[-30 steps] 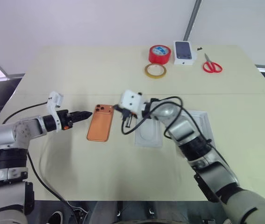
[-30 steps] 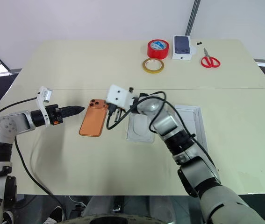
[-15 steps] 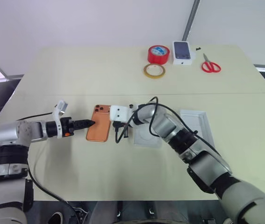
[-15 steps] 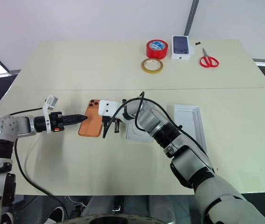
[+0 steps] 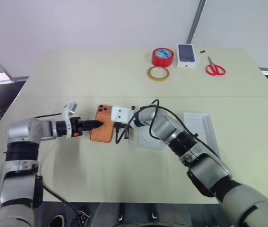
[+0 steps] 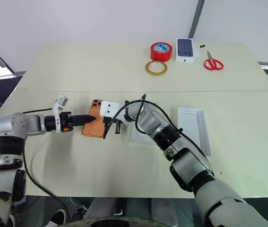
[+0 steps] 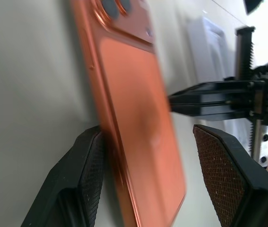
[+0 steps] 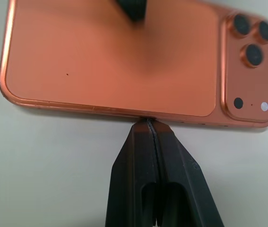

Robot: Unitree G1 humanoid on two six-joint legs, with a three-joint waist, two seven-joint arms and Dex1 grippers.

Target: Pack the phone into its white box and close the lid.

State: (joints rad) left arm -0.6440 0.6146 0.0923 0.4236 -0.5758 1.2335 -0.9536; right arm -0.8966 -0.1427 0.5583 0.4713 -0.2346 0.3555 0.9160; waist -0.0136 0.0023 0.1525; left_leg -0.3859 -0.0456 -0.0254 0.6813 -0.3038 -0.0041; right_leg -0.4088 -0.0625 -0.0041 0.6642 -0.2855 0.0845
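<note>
My left gripper (image 7: 148,175), jaws spread, now straddles the left long edge of the slim orange phone (image 5: 102,129) at frame centre-left, having slid in from further left. My right gripper (image 8: 149,130), pinched shut (holding nothing), braces the opposite edge. The shallow white cardboard box (image 5: 203,128) waits well right, so the lift is next.

Pale yellow worktop (image 5: 77,170), seam across middle. Far side, well beyond both tools: red tape roll (image 5: 162,56); tan tape ring (image 5: 158,73) just beside it, nearer tools; small white box with dark phone picture (image 5: 187,54) just past red roll; red-handled scissors (image 5: 214,67) beyond that box. Flat white insert with oval recess (image 5: 150,138) just behind right tool.
</note>
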